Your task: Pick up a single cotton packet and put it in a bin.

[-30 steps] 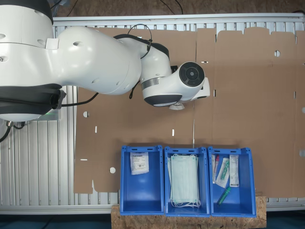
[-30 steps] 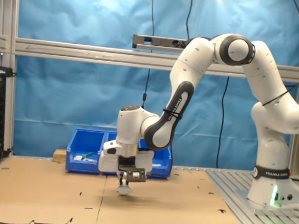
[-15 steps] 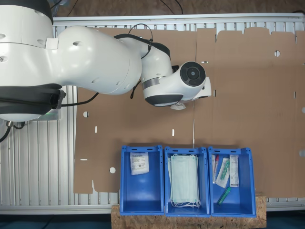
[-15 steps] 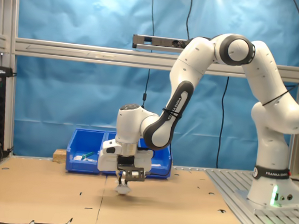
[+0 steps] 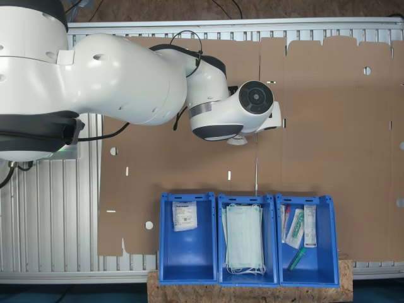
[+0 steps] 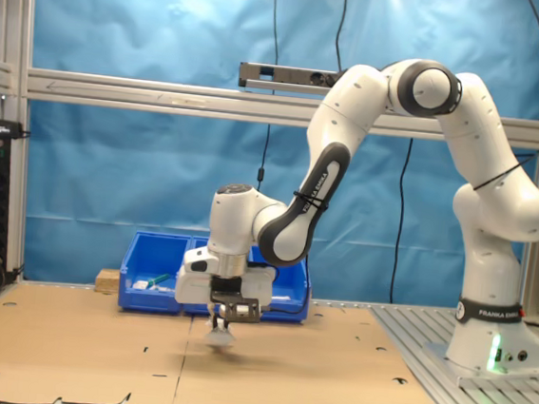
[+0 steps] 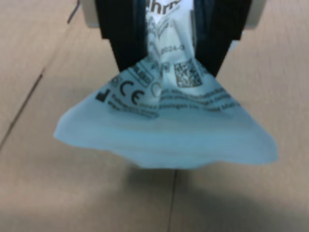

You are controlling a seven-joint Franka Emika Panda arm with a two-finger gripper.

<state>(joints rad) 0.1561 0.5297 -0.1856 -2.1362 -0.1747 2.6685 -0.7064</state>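
My gripper (image 7: pixel 166 63) is shut on the cotton packet (image 7: pixel 164 130), a white sachet with dark print. It is crumpled between the black fingers (image 7: pixel 126 41) and fans out below them. In the second exterior view the gripper (image 6: pixel 223 320) hangs just above the cardboard with the packet (image 6: pixel 221 339) dangling under it. In the first exterior view a white corner of the packet (image 5: pixel 238 141) peeks from under the wrist. The bin (image 5: pixel 189 260), a blue crate, stands at the first exterior view's left end of a row of three and holds one labelled white packet (image 5: pixel 184 215).
The middle crate (image 5: pixel 247 275) holds pale green face masks (image 5: pixel 244 238). The third crate (image 5: pixel 315 268) holds syringes and tubes. Brown cardboard sheets (image 5: pixel 328 126) cover the table. The crates (image 6: pixel 154 260) stand behind the arm in the second exterior view.
The gripper, now shut on the packet, has risen slightly and drifted a little toward the second exterior view's left. The crates have not moved.
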